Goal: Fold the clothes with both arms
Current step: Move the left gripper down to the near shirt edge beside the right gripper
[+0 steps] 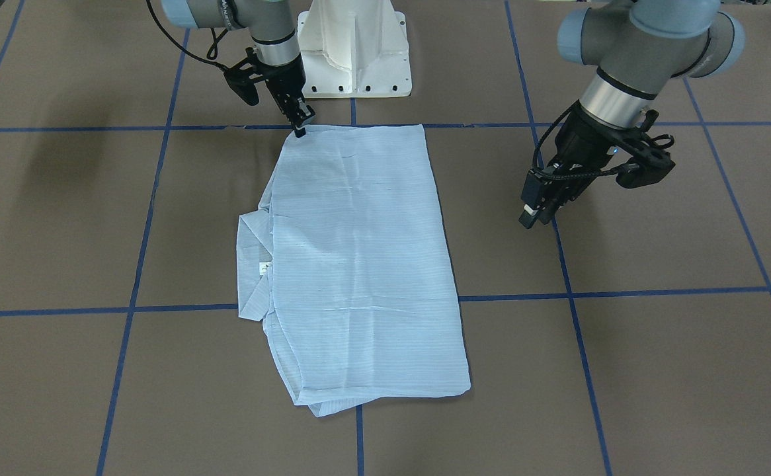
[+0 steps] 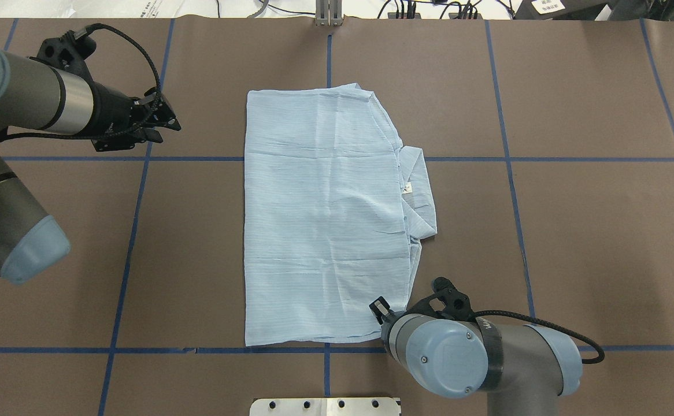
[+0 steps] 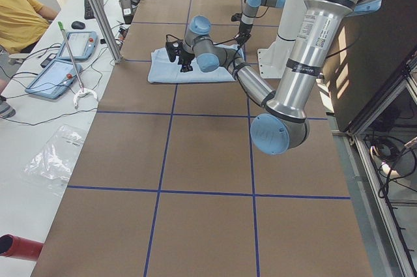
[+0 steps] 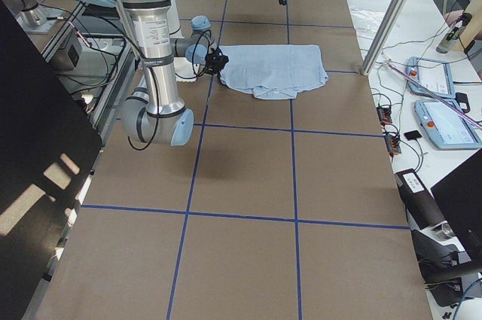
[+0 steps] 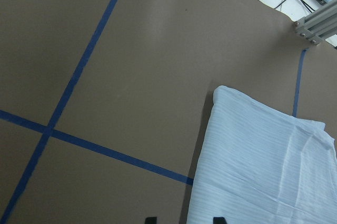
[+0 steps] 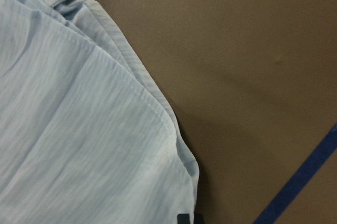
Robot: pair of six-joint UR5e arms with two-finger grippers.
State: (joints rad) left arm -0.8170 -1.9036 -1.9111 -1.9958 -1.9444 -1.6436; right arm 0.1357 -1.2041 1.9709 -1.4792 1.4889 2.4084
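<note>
The pale blue striped shirt [image 1: 359, 258] lies flat on the table, folded into a long rectangle [image 2: 319, 214], with its collar [image 2: 418, 190] and neck label sticking out on the robot's right side. My right gripper [image 1: 301, 125] points down at the shirt's near right corner [image 2: 378, 306]. In the right wrist view its fingertips [image 6: 182, 218] stand close together at the corner's hem [image 6: 174, 145]. My left gripper [image 2: 163, 128] is open and empty. It hovers above bare table left of the shirt [image 1: 536, 217], and the shirt's far left corner [image 5: 226, 95] shows ahead of it.
Blue tape lines [image 1: 584, 291] cross the brown table top. The white pedestal base [image 1: 352, 59] stands just behind the shirt's near edge. An aluminium post [image 2: 328, 14] stands at the far edge. A bench with tablets [image 3: 65, 45] and cables runs along the far side.
</note>
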